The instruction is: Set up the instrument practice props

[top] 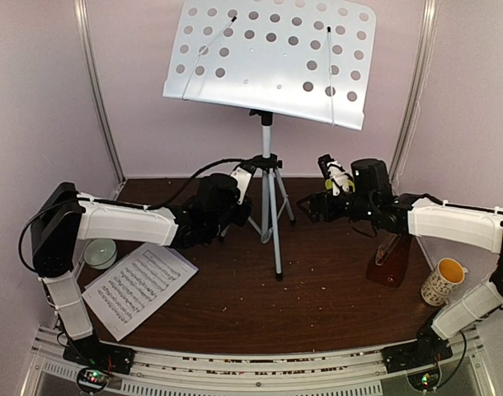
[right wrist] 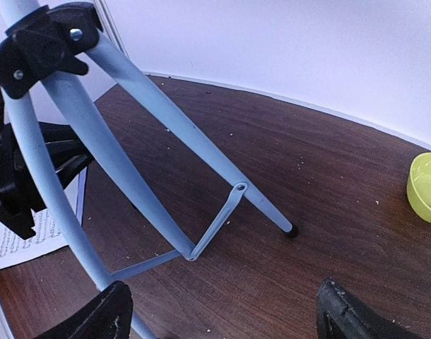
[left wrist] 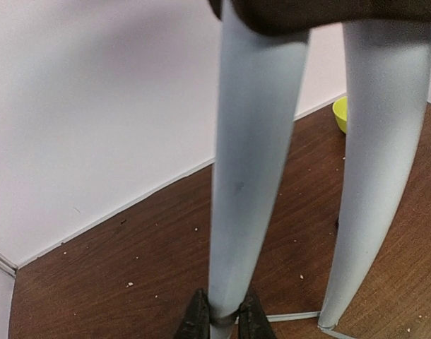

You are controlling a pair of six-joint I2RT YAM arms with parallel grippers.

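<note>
The white perforated music-stand desk (top: pixel 268 58) stands tilted atop the silver tripod (top: pixel 269 206) at the back middle of the table. My left gripper (top: pixel 245 183) is shut on one tripod leg (left wrist: pixel 247 176), its dark fingertips (left wrist: pixel 198 321) pinching it low down. To the tripod's right, my right gripper (top: pixel 313 205) is open, its wide-apart fingers (right wrist: pixel 95 318) beside another leg (right wrist: pixel 95 155) without gripping it. One printed sheet-music page (top: pixel 140 289) lies flat at the front left. The red-brown metronome (top: pixel 389 260) stands at the right under my right arm.
A patterned mug with a yellow inside (top: pixel 444 280) sits at the far right. A small bowl (top: pixel 99 252) rests by the left arm, and another, yellow-green (right wrist: pixel 427 187), shows in the right wrist view. Pale walls enclose the back and sides of the table (top: pixel 317 305).
</note>
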